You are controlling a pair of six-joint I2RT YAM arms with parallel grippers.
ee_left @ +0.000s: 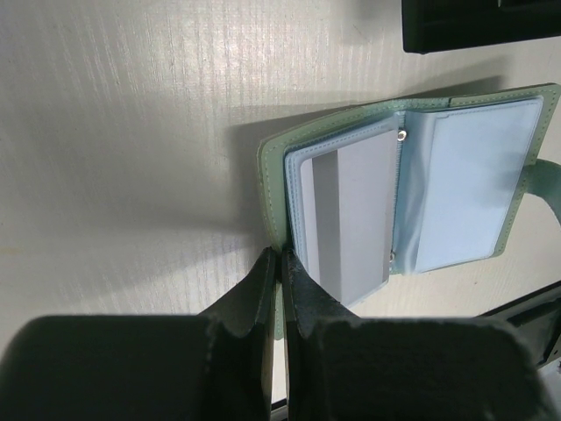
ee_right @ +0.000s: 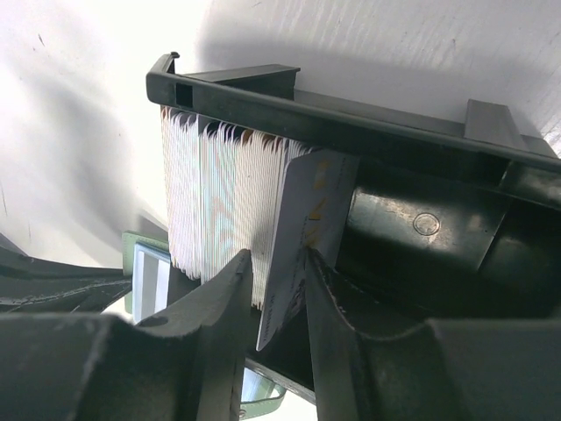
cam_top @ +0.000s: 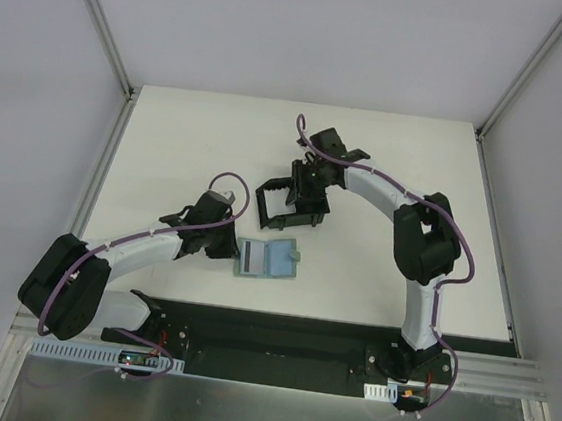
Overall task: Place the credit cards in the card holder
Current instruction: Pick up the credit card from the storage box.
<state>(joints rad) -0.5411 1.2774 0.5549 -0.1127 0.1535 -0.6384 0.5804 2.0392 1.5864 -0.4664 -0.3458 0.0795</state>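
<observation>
The black card holder (cam_top: 283, 209) stands at mid-table; in the right wrist view its rim (ee_right: 351, 132) frames a dense stack of upright cards (ee_right: 219, 202). My right gripper (cam_top: 310, 187) reaches into it. Its jaws (ee_right: 279, 263) stand slightly apart around a tilted whitish card (ee_right: 311, 210) that leans on the stack and touches only the right finger. The grey-green case (cam_top: 268, 259) lies open, showing a whitish-grey card with a dark stripe (ee_left: 359, 219) and a light blue page (ee_left: 473, 175). My left gripper (ee_left: 280, 254) is shut on the case's left edge (ee_left: 270, 175).
The case's snap tab (cam_top: 296, 256) points right. A corner of the card holder (ee_left: 473, 26) shows at the top of the left wrist view. The black base rail (cam_top: 267, 345) runs along the near table edge. White walls enclose the table.
</observation>
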